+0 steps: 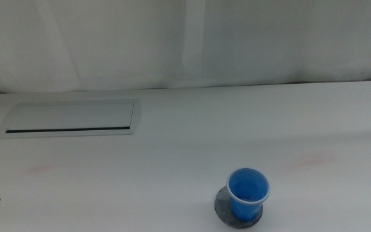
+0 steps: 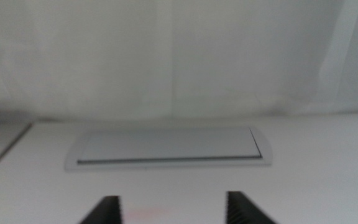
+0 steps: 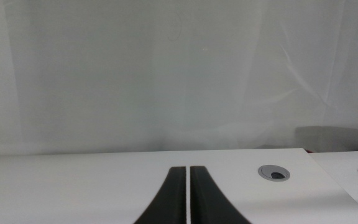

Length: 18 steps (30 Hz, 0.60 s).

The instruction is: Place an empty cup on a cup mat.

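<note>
nearest the camera in the middle view, the small bright blue tapered plastic cup (image 1: 248, 193) with its whitish rolled rim is standing upright and empty on the flat round mottled grey cup mat (image 1: 223, 207), whose edge is peeking out around the cup's base, more on one side than the other, so the cup seems to be sitting a little off centre. nothing is gripping it.

the left gripper (image 2: 174, 211) is waiting well apart from the cup, showing only as a dark tip at the bottom left corner of the middle view; its two dark jaws are standing wide apart with nothing between them. just beyond those jaws the rectangular white panel with a dark slot (image 2: 169, 148) is lying flat on the white table (image 1: 185, 129). the right gripper (image 3: 188, 199) is out of the middle view, its jaws pressed nearly together with only a thin gap and holding nothing; ahead of its fingertips and to one side a round grey cable grommet (image 3: 273, 172) is sitting in the tabletop, before the white curtain backdrop (image 1: 185, 38).

the placing looks done. the remaining risk is an arm sweeping back across the table and clipping the light cup, tipping it or sliding it off the thin mat.
</note>
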{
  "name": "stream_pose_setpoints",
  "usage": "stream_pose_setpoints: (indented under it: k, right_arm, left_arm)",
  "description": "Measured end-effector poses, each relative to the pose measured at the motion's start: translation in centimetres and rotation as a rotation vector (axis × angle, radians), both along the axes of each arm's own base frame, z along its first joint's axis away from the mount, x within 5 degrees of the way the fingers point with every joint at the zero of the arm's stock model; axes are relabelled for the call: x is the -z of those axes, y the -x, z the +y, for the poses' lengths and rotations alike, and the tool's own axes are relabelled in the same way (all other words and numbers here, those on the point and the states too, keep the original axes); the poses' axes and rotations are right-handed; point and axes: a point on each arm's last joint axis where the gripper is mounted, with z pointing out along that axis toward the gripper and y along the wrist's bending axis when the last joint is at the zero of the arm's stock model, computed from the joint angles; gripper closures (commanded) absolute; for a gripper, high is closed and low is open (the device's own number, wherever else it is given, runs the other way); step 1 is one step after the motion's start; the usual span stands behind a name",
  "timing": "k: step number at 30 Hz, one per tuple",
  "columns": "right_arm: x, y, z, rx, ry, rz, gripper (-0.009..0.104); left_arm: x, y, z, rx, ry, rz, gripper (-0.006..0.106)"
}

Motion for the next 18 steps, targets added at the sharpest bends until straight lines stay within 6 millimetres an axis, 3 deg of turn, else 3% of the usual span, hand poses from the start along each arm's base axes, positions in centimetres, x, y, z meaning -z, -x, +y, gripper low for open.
stream_pose_setpoints:
  k: [6,18]
  right_arm:
    - [0.0,0.0,0.0,0.000,0.000,0.000,0.098]
    - [0.0,0.0,0.0,0.000,0.000,0.000,0.098]
  left_arm:
    - [2.6,0.0,0.0,-0.006,0.044,-0.011,0.102]
    - [2.0,-0.2,0.0,0.007,-0.018,-0.114,0.103]
